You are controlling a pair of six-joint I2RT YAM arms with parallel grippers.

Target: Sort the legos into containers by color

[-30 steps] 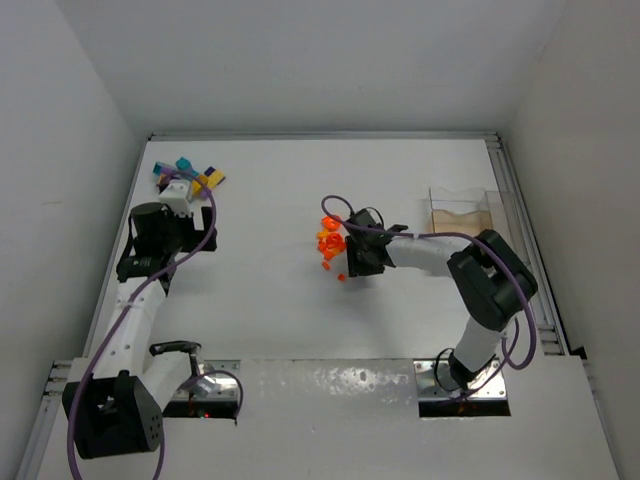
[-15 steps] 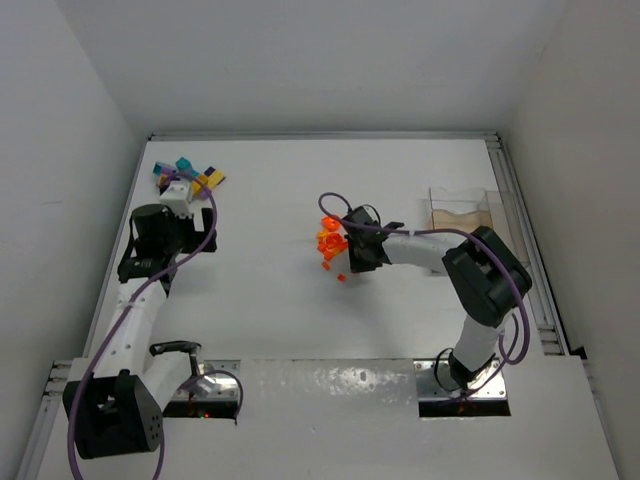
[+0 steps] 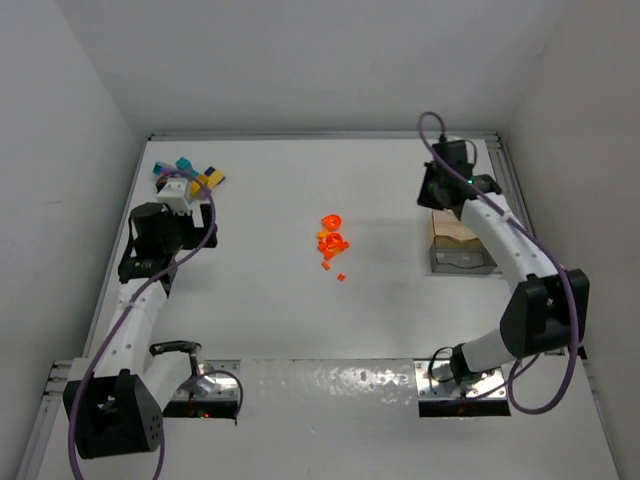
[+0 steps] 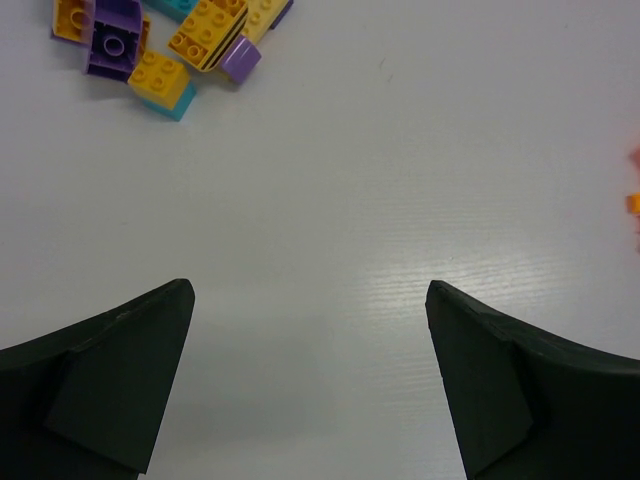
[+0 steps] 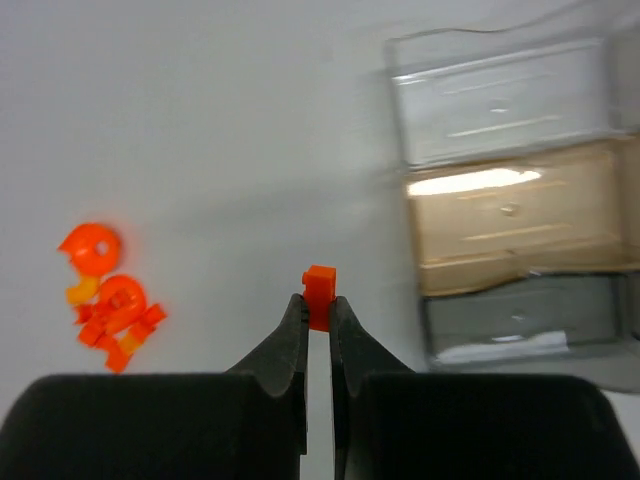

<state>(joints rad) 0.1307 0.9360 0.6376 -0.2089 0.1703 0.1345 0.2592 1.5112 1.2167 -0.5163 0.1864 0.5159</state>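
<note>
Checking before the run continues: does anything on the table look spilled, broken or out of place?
Nothing looks damaged. The orange legos lie loose mid-table, two pieces apart from the rest; a mixed pile sits far left. The bins stand level. The right gripper pinches one orange brick in its jaws.

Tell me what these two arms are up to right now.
They are sorting legos by color. The right pincer is shut on one small orange brick, held close beside the clear containers, which look empty. More orange pieces lie in the middle of the table. The left pincer is open and holds nothing, near the pile of yellow, purple and teal bricks.
</note>
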